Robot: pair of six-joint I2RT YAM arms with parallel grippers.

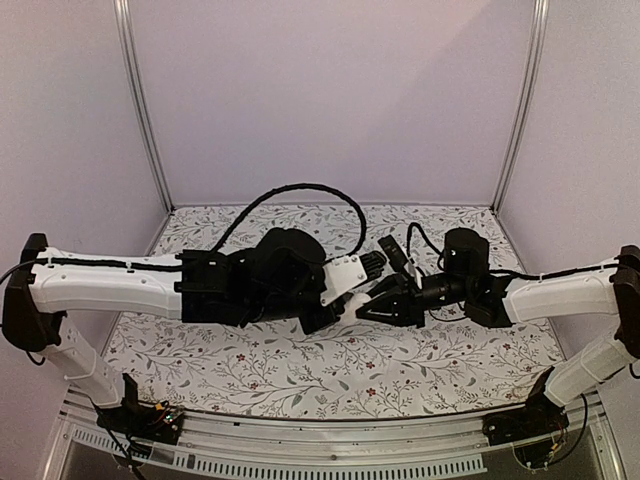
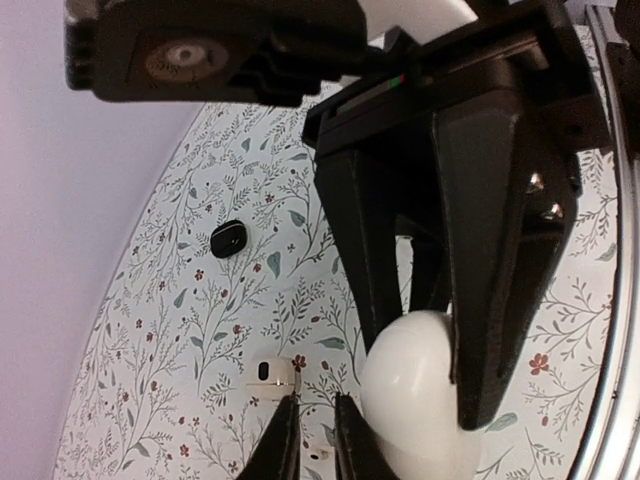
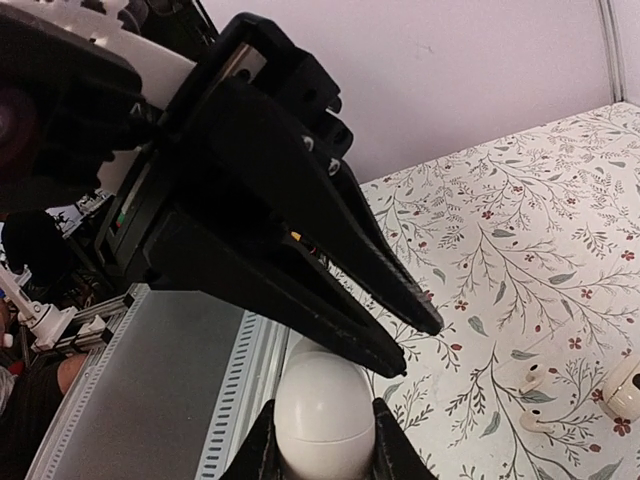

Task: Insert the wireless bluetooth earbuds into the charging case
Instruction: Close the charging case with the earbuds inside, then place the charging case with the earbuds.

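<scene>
– At mid-table, over the floral table (image 2: 240,150): logged one charging case (image 3: 322,395), white, egg-shaped. Recorded as pinched from both sides by the right gripper (image 3: 328,442) and seemingly carried clear of the surface. Judged shut at the lid, though not with certainty.

– Asked after the other claw.

– Entered as left gripper (image 2: 317,445): parted by a narrow slit only, gripping nothing, poised just left of the case.

– Asked after the pieces to be stowed.

– Counted two white earbuds (image 2: 272,373), loose on the table, near together, under and just beside the left fingertips, apart from the case. Found none seated. Listed also one small black piece (image 2: 228,239) farther off, too small to name.

– Queried the step in hand.

– Judged as early: case presented, no earbud picked. Judged the next move to call for opening the lid, if shut. Reckoned on then lowering the left fingertips around one white earbud while holding the case steady, wells up. Marked that earbud as tiny and smooth, apt to slip or twist in the pinch.
</scene>
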